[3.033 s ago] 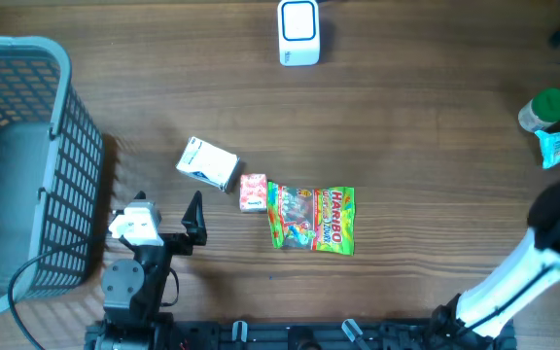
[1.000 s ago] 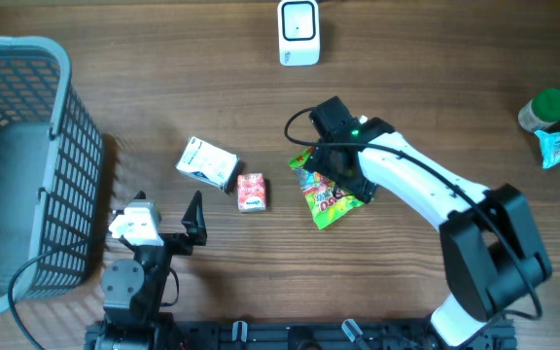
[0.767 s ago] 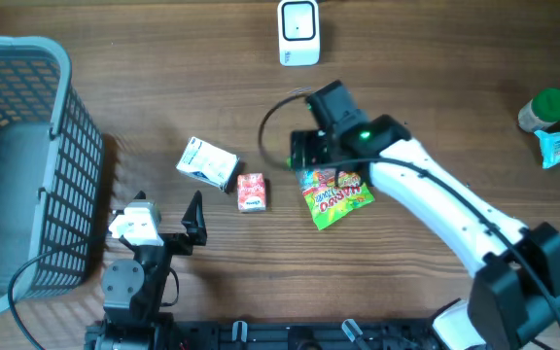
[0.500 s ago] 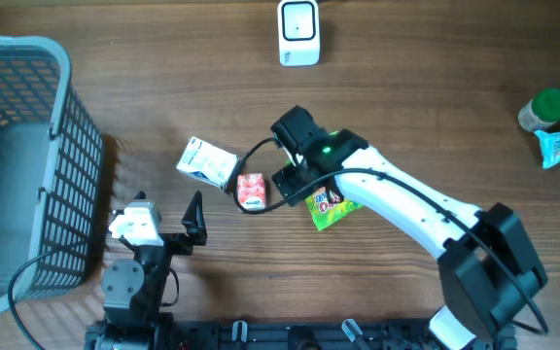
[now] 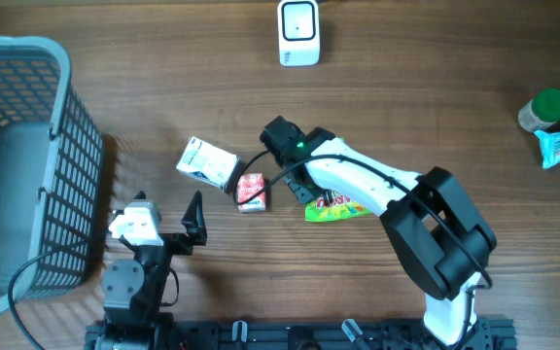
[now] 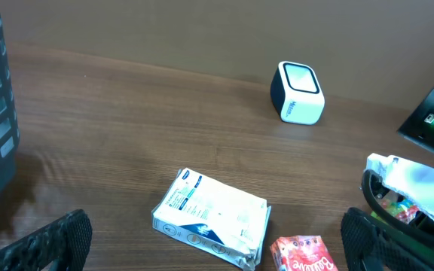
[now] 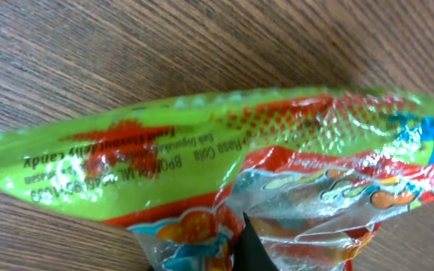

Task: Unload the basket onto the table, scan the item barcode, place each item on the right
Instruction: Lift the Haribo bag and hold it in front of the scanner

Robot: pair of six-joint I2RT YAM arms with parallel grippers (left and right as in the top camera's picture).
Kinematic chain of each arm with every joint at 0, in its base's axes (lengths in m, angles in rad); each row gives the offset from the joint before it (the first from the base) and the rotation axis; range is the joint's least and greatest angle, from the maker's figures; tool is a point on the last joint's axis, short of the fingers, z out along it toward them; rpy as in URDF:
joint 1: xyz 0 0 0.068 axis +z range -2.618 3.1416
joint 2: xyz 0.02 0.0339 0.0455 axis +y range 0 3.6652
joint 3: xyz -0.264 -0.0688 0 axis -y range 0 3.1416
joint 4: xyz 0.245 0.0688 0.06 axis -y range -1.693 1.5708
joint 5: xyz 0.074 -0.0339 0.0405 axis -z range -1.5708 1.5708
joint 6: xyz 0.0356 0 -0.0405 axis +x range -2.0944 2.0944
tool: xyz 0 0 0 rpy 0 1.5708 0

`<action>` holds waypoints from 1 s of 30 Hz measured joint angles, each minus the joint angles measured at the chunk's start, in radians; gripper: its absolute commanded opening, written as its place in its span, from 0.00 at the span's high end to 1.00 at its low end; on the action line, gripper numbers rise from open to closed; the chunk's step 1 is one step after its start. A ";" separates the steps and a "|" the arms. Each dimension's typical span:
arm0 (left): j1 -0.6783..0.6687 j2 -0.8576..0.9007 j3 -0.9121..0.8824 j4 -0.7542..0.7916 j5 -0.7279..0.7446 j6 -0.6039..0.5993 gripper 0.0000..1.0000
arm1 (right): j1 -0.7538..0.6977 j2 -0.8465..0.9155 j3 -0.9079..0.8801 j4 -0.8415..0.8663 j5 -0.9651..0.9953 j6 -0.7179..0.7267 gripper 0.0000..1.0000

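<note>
The right gripper [image 5: 297,187] was pressed together on the edge of the gummy bag [image 5: 340,206], which lay crumpled on the table [image 5: 436,107] directly under its fingertips. Just beside it, toward the left arm, sat a small pink packet [image 5: 252,192], then a white box [image 5: 208,162]. The scanner [image 5: 298,32] stood well beyond it, at the far edge. The left gripper [image 5: 163,222] was spread wide, near the basket [image 5: 61,58].

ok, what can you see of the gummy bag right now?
The gummy bag is glossy, crinkled plastic film, lime green with red-orange print and a clear window showing candies. It lies on the wooden table, to the right of the small pink pack and partly under the right arm. The right gripper has its fingers shut, seemingly pinching the bag's film.
</note>
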 measured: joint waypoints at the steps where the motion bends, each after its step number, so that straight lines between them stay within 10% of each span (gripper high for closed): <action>1: 0.000 0.000 0.000 0.000 0.000 0.000 0.00 | -0.004 0.003 0.014 -0.019 -0.025 0.011 0.96; 11: 0.000 0.001 0.000 0.000 0.000 0.000 0.00 | -0.321 -0.209 0.219 -0.291 -1.318 -0.407 0.96; 21: 0.000 0.000 0.000 0.000 0.000 0.000 0.00 | -0.334 -0.197 -0.082 0.566 -1.799 -0.812 0.95; 25: 0.000 0.001 0.000 0.001 0.000 0.000 0.00 | -0.316 -0.194 -0.086 1.202 -1.818 -0.668 0.95; 30: 0.000 0.000 0.000 0.000 0.000 0.000 0.00 | -0.288 -0.194 -0.084 1.513 -1.818 -0.504 0.95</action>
